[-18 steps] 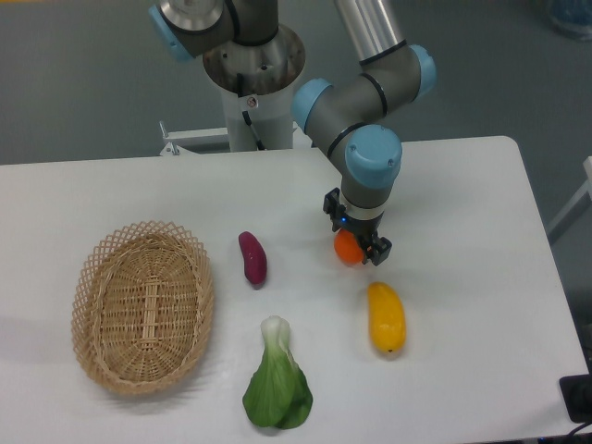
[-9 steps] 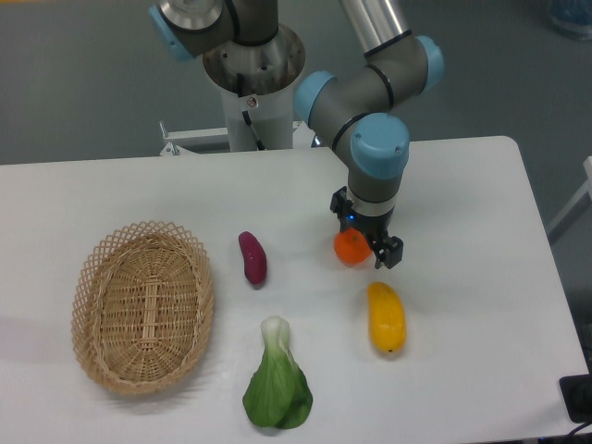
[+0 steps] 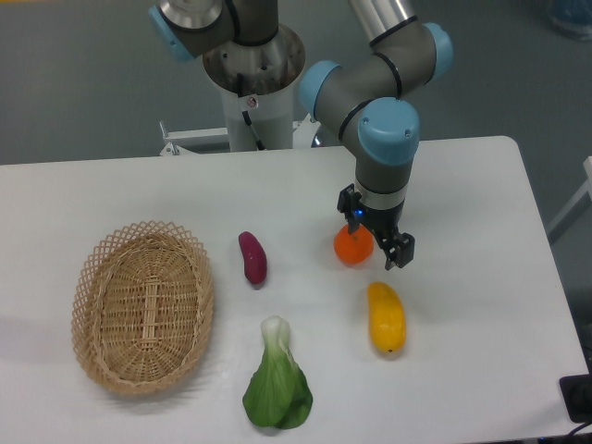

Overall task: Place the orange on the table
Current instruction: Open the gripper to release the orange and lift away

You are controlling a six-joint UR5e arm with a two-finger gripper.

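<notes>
- The table [image 3: 139,190] is a white top with rounded corners that fills most of the view and carries everything below.
- The arm [image 3: 379,92] comes down from the base at 12 o'clock, grey with pale blue caps, and its wrist points down over the middle right of the table.
- The basket [image 3: 141,307] is an oval of woven wicker lying at 9 o'clock from the table's middle, well apart from the other things.
- The leafy green [image 3: 277,388], with a white stalk end, lies at 6 o'clock, near the front edge.
- The yellow fruit [image 3: 386,317] is long and lies at about 5 o'clock from the orange, near it but apart.
- The purple vegetable [image 3: 252,257] is small and long, and lies at 9 o'clock from the orange, apart from it.
- The gripper [image 3: 376,236] hangs at the wrist's end, at about 3 o'clock from the orange; its fingers are spread and the orange sits off to one side of them, so they pinch nothing.
- The orange [image 3: 352,247] is round and bright, resting on the table just beside the gripper, near the table's middle; whether one finger touches it cannot be told.
</notes>
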